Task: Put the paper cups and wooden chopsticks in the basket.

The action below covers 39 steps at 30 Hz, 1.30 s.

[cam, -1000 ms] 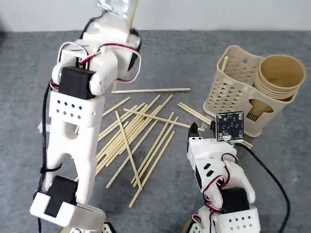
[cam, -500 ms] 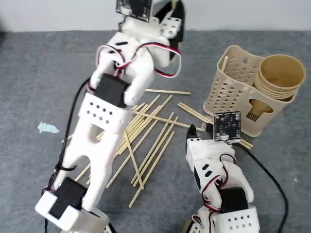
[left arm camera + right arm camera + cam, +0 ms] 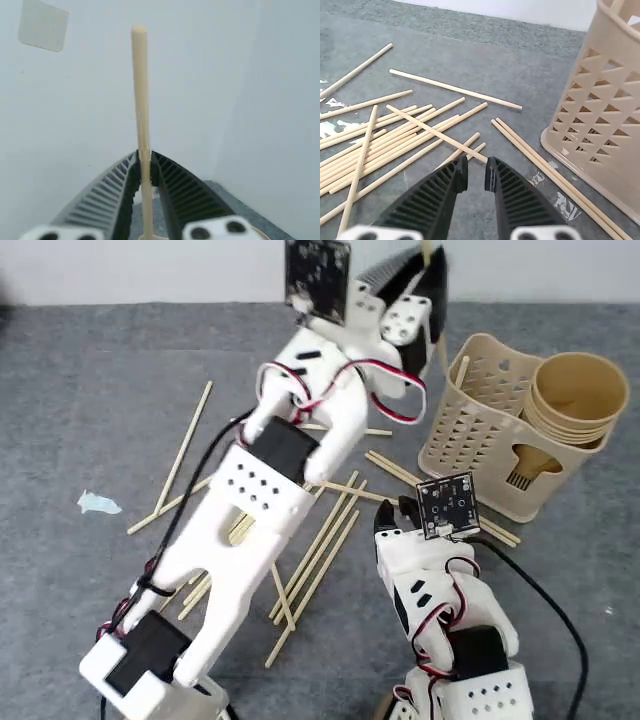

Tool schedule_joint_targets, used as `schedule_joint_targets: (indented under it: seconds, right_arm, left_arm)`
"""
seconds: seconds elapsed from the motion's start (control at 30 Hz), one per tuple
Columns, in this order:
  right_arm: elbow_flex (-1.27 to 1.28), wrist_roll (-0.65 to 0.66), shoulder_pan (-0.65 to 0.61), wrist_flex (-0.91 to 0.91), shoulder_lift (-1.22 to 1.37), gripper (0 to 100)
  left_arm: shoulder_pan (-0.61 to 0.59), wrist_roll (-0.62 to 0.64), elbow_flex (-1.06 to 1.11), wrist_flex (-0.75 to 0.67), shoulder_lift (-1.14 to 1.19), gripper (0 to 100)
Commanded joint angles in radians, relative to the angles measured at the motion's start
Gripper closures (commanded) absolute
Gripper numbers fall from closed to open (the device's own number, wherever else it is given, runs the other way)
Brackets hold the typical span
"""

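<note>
Left claw [image 3: 144, 159] pinched tight on one pale wooden chopstick [image 3: 140, 90], held upright beside beige slotted plastic basket [image 3: 470, 415] at grey tabletop [image 3: 90, 390] far-right corner, prob. for end-first drop. Right claw [image 3: 475, 172] barely parted, empty, over loose chopsticks [image 3: 395, 135]. Tan paper cups [image 3: 575, 390] sit stacked in basket.

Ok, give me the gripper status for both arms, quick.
Left gripper: closed on one wooden chopstick.
Right gripper: slightly open, holding nothing.
</note>
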Motion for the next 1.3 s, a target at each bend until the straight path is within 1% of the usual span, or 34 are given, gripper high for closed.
schedule_joint_targets:
  seconds: [0.0,0.17,0.27,0.4,0.47,0.5,0.57,0.63,0.77,0.9,1.0,1.17,1.27]
  right_arm:
    - [-0.008,0.014,-0.007,-0.013,-0.016,92.8]
    - [0.011,0.014,-0.008,-0.022,-0.016,92.6]
    - [0.011,0.014,-0.008,-0.022,-0.016,92.6]
    - [0.012,0.014,-0.008,-0.022,-0.016,92.6]
    - [0.012,0.015,-0.008,-0.022,-0.016,92.6]
    - [0.012,0.015,-0.008,-0.024,-0.016,92.6]
    - [0.012,0.015,-0.008,-0.024,-0.016,92.6]
    - [0.012,0.015,-0.008,-0.024,-0.016,92.6]
    - [0.012,0.015,-0.008,-0.024,-0.016,92.6]
    - [0.012,0.015,-0.008,-0.024,-0.016,92.6]
    - [0.012,0.014,-0.005,-0.036,-0.016,92.6]
    - [0.009,0.008,-0.008,-0.036,-0.015,92.6]
    - [0.009,0.006,-0.01,-0.036,-0.008,92.6]
  left_arm:
    - [0.026,0.012,0.033,-0.127,-0.043,98]
    - [0.044,0.012,0.031,-0.193,0.029,98]
    - [0.044,0.012,0.007,-0.21,0.1,98]
    - [0.046,0.012,-0.013,-0.199,0.146,98]
    - [0.048,0.008,-0.018,-0.149,0.146,97]
    - [0.054,0.008,-0.019,-0.117,0.144,94]
    - [0.057,0.009,-0.038,-0.031,0.144,87]
    - [0.057,0.012,-0.082,0.077,0.144,83]
    - [0.049,0.012,-0.236,0.253,0.143,82]
    - [-0.003,0.008,-0.447,0.43,0.143,82]
    - [-0.057,0.006,-0.607,0.635,0.143,82]
    - [-0.135,0.006,-0.851,1.051,0.144,82]
    - [-0.176,0.005,-0.961,1.258,0.144,82]
